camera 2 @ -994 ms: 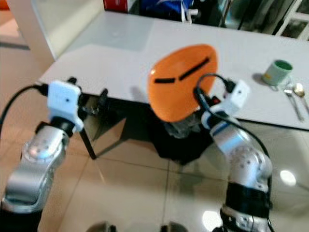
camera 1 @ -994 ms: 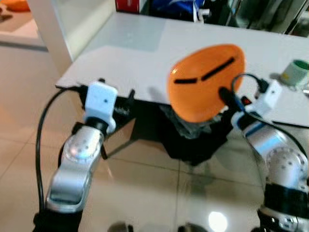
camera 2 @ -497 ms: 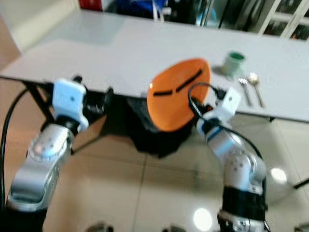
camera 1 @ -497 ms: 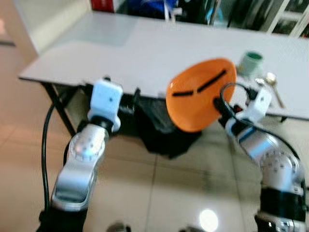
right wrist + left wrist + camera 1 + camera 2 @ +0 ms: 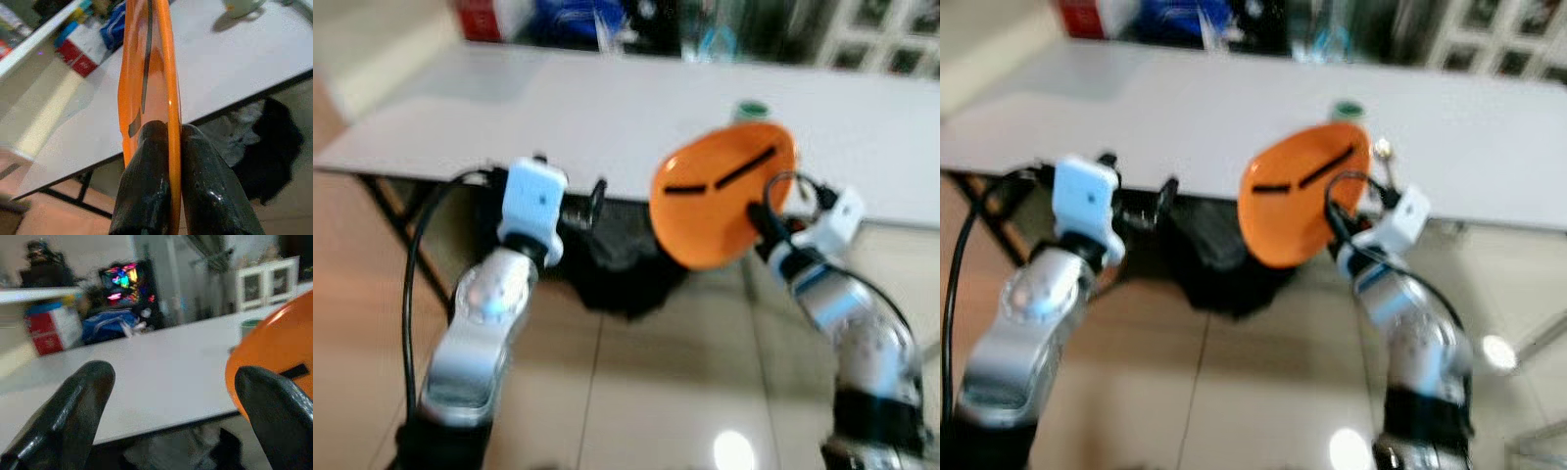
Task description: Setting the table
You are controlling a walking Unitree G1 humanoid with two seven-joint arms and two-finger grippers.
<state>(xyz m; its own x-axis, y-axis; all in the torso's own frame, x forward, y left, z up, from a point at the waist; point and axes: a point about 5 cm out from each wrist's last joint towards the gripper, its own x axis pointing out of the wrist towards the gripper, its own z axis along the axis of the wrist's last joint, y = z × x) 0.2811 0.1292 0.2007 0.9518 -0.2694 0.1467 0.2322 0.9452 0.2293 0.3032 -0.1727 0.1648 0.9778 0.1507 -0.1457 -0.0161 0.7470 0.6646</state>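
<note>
closer to the table [image 5: 607,108] now, right tool [image 5: 168,142] pinches orange plate [image 5: 720,191] upright on edge, face toward camera.

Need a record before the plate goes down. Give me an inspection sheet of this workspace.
Surface: white table, mostly bare.
Job's things: orange plate held on edge off the table; green cup and spoon on the table behind it.
Clutter: black heap under the table.
Grippers: right claw pinches the plate rim; left claw open, holds nothing.
Cables: black cable along the left arm.
Surroundings: red box, blue bag, white cabinet.
</note>
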